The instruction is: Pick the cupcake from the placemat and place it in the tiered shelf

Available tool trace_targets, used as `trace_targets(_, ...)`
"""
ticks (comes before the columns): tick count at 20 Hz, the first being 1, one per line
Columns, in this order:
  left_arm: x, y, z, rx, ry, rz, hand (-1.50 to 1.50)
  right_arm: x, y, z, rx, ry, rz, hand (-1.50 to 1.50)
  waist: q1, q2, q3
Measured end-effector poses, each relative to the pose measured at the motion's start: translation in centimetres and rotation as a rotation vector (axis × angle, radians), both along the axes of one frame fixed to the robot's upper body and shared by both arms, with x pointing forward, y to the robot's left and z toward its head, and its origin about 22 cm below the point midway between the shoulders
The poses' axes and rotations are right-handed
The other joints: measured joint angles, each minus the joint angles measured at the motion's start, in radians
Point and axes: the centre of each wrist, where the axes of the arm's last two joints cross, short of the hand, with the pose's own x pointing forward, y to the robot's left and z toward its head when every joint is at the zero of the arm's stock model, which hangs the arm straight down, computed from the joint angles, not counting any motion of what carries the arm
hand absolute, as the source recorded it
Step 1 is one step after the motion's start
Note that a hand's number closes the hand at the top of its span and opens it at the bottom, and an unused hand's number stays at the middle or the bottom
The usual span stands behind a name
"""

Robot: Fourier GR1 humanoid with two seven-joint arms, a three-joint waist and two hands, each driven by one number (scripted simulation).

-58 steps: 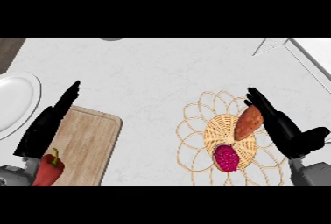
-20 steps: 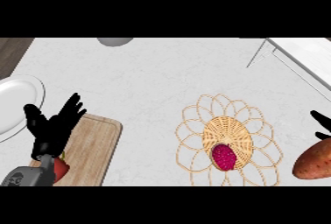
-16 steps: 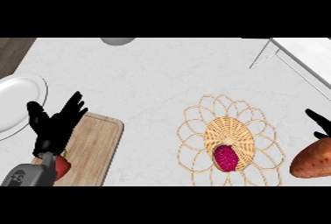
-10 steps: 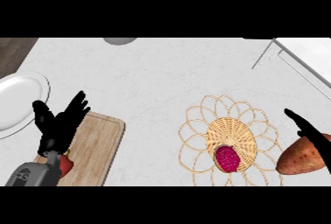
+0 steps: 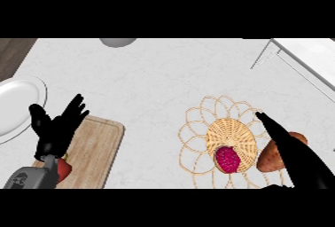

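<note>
The brown sweet potato, gripped by the right hand [image 5: 296, 155], is brought back in from the side to the right rim of the placemat [image 5: 229, 132], so the tiered shelf [image 5: 302, 48] beyond the placemat is yet to be reached, while the left hand [image 5: 56, 132] is held open left of the placemat.

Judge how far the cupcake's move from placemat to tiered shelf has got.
Done: the right robot hand holds a brown sweet potato, not the cupcake. In hand: it is at the placemat's right edge, not yet at the tiered shelf at top right. Left: picking up the cupcake, carrying it there and releasing. The magenta cupcake lies on the placemat; the left robot hand rests open.
</note>
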Motion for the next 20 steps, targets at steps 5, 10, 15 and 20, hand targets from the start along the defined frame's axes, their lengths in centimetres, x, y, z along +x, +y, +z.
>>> trace_targets(5,-0.2,0.4,-0.1,-0.001,0.0,0.008,0.0,0.4,1.4,-1.1,-0.038,-0.008,0.001,-1.5,-0.007,-0.001,0.0)
trace_targets(10,-0.1,0.8,-0.1,-0.01,0.003,0.011,0.0,1.1,2.3,-2.4,-0.047,-0.009,-0.012,-1.5,-0.012,-0.001,0.001)
trace_targets(15,-0.1,0.6,-0.2,-0.005,0.004,0.015,0.0,1.5,3.1,-4.1,-0.08,0.002,-0.026,-1.5,-0.014,-0.002,0.003)
trace_targets(20,-0.3,1.1,-0.1,-0.006,0.002,0.009,0.0,1.9,3.6,-6.0,-0.127,0.009,-0.052,-1.5,-0.015,-0.001,0.001)
